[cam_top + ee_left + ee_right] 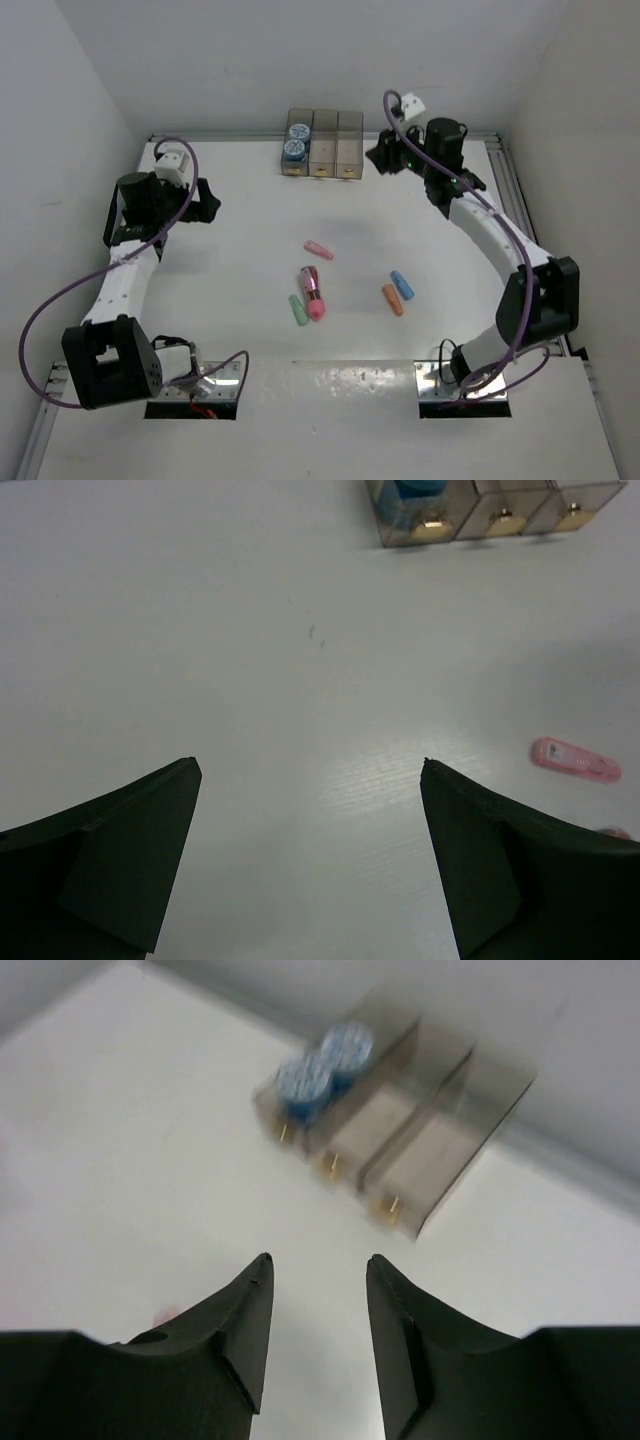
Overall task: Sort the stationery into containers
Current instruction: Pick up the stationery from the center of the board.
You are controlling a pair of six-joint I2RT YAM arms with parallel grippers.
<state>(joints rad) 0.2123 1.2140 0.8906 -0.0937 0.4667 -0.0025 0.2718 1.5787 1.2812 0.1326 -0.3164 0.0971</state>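
Three joined translucent grey-brown bins [323,148] stand at the back of the table. The left bin holds two blue-and-white cylinders [297,131] [294,151]; the other two look empty. Mid-table lie a pink capsule [318,249], a magenta one [310,283], a green one [298,311], a blue one [402,285] and an orange one [393,299]. My left gripper [210,200] is open and empty at the left [310,765]. My right gripper [378,158] is open and empty just right of the bins [318,1260]. The right wrist view shows the bins [430,1160] and the cylinders [305,1082].
White walls enclose the table on three sides, and the bins stand against the back wall. A metal rail [505,170] runs along the right edge. The left wrist view shows the bins [500,505] at top right and the pink capsule [574,760] at right.
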